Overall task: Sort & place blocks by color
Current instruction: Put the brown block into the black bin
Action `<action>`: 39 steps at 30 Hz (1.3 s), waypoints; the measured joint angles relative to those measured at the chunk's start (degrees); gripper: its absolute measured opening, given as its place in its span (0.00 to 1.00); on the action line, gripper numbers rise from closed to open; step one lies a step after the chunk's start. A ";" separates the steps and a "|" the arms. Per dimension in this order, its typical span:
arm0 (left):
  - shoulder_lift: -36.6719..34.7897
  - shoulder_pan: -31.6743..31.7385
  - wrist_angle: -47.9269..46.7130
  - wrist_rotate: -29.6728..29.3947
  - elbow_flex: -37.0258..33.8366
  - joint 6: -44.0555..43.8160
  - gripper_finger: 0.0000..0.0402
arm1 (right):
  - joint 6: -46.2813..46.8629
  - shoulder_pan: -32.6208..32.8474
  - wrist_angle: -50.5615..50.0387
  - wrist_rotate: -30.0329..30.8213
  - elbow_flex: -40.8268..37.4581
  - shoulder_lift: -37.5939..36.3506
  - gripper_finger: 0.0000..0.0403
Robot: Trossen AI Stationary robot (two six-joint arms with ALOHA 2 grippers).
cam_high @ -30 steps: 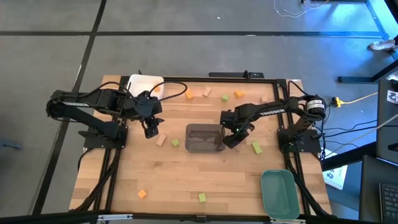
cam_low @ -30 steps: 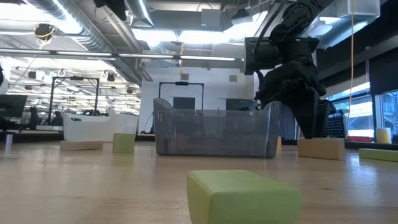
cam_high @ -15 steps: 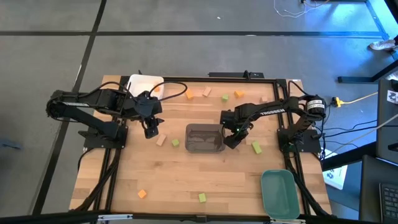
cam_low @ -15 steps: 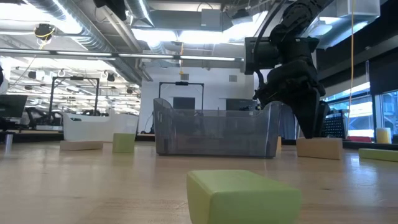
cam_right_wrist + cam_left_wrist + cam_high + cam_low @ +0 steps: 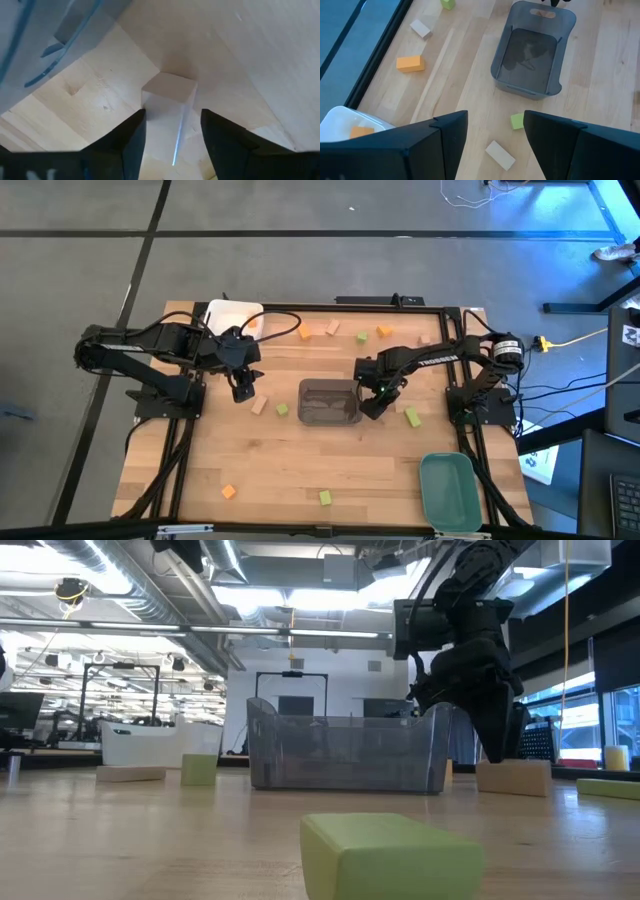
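- Pale tan wood block (image 5: 169,95) lies on the table (image 5: 300,470) directly between the fingers of the right gripper (image 5: 371,406), just right of the grey tray (image 5: 328,402).
- Compared with a second ago, the right arm sits in nearly the same place; its fingers (image 5: 122,142) now stand spread either side of the tan block, and I cannot tell whether they touch it.
- The left gripper (image 5: 243,389) has not moved: it hovers left of the grey tray, fingers (image 5: 437,140) spread, holding nothing.
- A green cube (image 5: 518,120) and a tan bar (image 5: 500,155) lie on the table below the left gripper.
- One orange block (image 5: 361,131) lies in the white tray (image 5: 228,313) at the far left.
- The teal tray (image 5: 448,491) stands at the near right corner.
- Other orange, green and tan blocks lie scattered, none moved.
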 joint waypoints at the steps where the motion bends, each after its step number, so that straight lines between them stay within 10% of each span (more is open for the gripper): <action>1: 0.00 0.02 0.00 0.00 0.00 0.00 0.46 | 0.90 0.01 -0.07 0.10 0.01 0.00 0.47; 9: 0.00 0.00 0.00 -0.02 0.00 -0.02 0.46 | 2.29 -2.18 -0.21 -8.61 -0.05 0.07 0.46; 39: -0.02 0.02 0.02 -0.48 0.02 -0.20 0.46 | 3.21 8.08 2.48 12.65 0.02 2.16 0.46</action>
